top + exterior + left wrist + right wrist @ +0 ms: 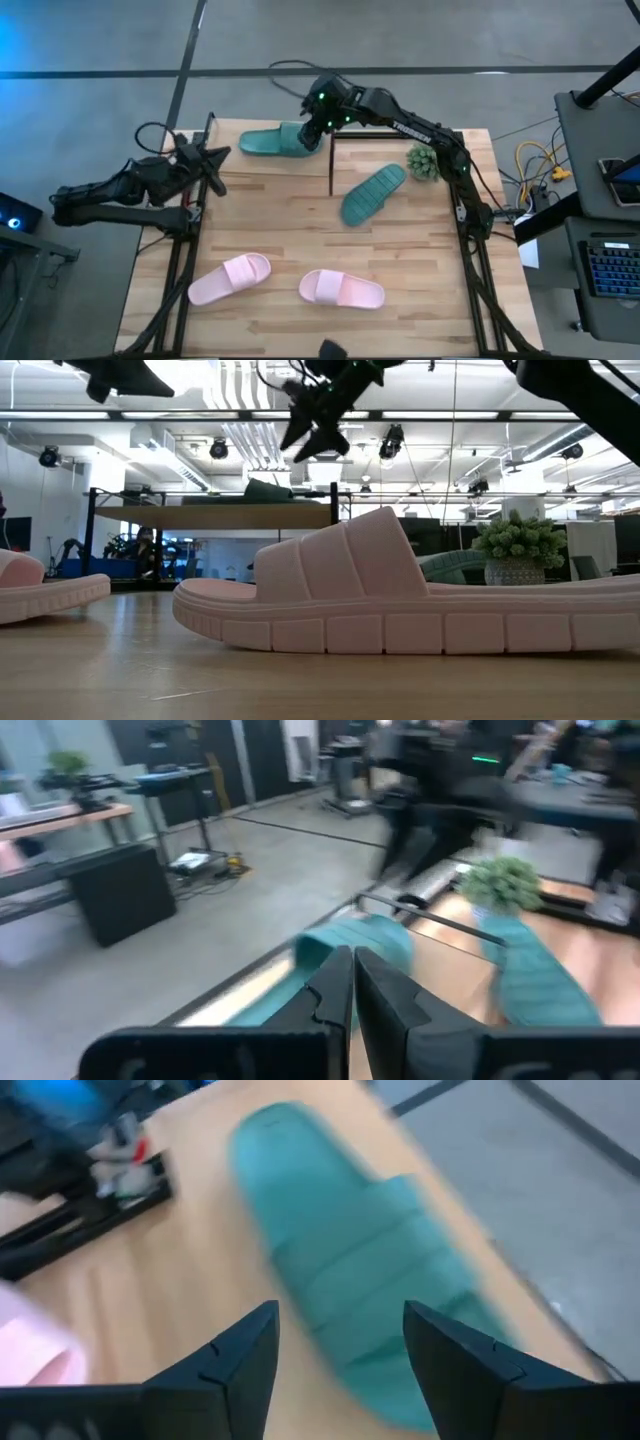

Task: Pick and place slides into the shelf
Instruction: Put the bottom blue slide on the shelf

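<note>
The right gripper [318, 118] hangs with its fingers about half open and empty, just above a teal slide [280, 140] that lies on the light wood top board of the shelf [400, 150], near the board's far left end. In the right wrist view the 2 dark fingers [235, 1370] stand apart with that slide [350, 1270] below and between them, not gripped. From the low view the gripper [318, 422] sits clear above the shelf top [215, 515], where the slide shows as a dark hump [268, 489].

The second teal slide [372, 194] lies at a slant on the tabletop, near the fuzzy green plant [424, 161]. The 2 pale pink slides [230, 278] [342, 290] rest on the tabletop [300, 235] near its front edge, well apart from the shelf.

The left gripper [212, 160] waits at the table's left side, fingers pressed together and holding nothing.

Risks, as a judgement: the first teal slide sits close to the board's far edge, so a finger catching its strap on the way up could drag it off. Reaching for the slanted slide could also brush the plant just beside it.
</note>
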`<state>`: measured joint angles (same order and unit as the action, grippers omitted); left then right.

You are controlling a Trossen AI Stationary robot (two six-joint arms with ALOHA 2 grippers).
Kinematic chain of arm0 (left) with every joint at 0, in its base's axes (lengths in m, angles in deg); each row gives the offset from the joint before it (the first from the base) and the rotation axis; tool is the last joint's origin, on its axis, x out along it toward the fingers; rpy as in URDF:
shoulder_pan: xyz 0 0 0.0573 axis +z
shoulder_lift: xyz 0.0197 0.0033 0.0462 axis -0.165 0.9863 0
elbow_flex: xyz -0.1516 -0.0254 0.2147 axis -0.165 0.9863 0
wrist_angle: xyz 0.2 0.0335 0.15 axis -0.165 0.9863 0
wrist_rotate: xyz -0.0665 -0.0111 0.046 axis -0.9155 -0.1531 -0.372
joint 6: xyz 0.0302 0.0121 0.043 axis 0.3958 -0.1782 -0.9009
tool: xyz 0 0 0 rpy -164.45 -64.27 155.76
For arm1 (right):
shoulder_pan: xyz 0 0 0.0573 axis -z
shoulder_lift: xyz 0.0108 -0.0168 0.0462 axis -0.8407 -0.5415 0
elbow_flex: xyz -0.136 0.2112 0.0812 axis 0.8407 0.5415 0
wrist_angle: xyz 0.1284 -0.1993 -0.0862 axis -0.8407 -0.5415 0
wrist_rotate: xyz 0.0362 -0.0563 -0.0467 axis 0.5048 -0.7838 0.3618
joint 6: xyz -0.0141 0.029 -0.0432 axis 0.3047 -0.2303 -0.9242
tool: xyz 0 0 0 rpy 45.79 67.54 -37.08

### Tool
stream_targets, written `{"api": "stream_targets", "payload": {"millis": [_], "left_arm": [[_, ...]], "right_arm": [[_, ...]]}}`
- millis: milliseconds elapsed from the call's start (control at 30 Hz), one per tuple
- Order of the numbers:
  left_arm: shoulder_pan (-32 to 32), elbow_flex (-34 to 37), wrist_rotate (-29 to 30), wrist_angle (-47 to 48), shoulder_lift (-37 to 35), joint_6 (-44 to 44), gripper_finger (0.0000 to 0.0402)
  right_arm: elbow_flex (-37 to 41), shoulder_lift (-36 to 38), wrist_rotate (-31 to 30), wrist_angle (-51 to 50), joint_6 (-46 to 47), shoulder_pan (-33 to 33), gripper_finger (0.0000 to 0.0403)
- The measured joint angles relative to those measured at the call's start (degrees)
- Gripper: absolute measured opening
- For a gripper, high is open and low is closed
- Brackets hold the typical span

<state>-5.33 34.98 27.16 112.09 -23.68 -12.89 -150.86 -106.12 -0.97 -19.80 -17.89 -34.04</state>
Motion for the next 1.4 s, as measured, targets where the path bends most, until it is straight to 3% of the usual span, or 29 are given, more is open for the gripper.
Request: {"api": "stream_targets", "payload": {"millis": [67,167,233,333,600,800,1133,1400], "left_arm": [[3.55,-0.07,-1.84,-0.4,0.69,0.12,0.0002],[9.71,-0.07,-10.66,-1.01,2.99,1.61,0.0002],[14.03,-0.33,-16.78,-1.61,6.35,1.93,0.0002],[20.13,-1.64,-21.26,-1.47,12.27,1.5,0.0002],[37.38,-9.9,-37.48,-1.91,24.89,-1.7,0.0002],[45.85,-16.96,-49.96,0.67,32.35,1.58,0.0002],[50.35,-21.33,-51.96,5.17,43.84,1.05,0.0002],[51.22,-21.25,-52.03,6.3,47.08,0.03,0.0002]], "right_arm": [[0.0,0.0,0.15,-0.91,0.31,-1.74,0.0197],[0.02,-0.03,0.05,-2.33,1.18,-4.15,0.0189],[0.02,-0.03,-0.07,-2.64,1.32,-5.61,0.0184],[0.02,0.05,-0.19,-3.49,2.95,-7.05,0.0178],[0.15,0.25,-0.54,-8.21,6.92,-8.87,0.0162],[0.15,0.25,-0.98,-9.91,10.28,-9.62,0.0149],[0.2,0.25,-2.16,-9.74,13.89,-9.03,0.0122],[2.35,0.25,-1.72,-9.8,14.39,-9.0,0.0106]]}}
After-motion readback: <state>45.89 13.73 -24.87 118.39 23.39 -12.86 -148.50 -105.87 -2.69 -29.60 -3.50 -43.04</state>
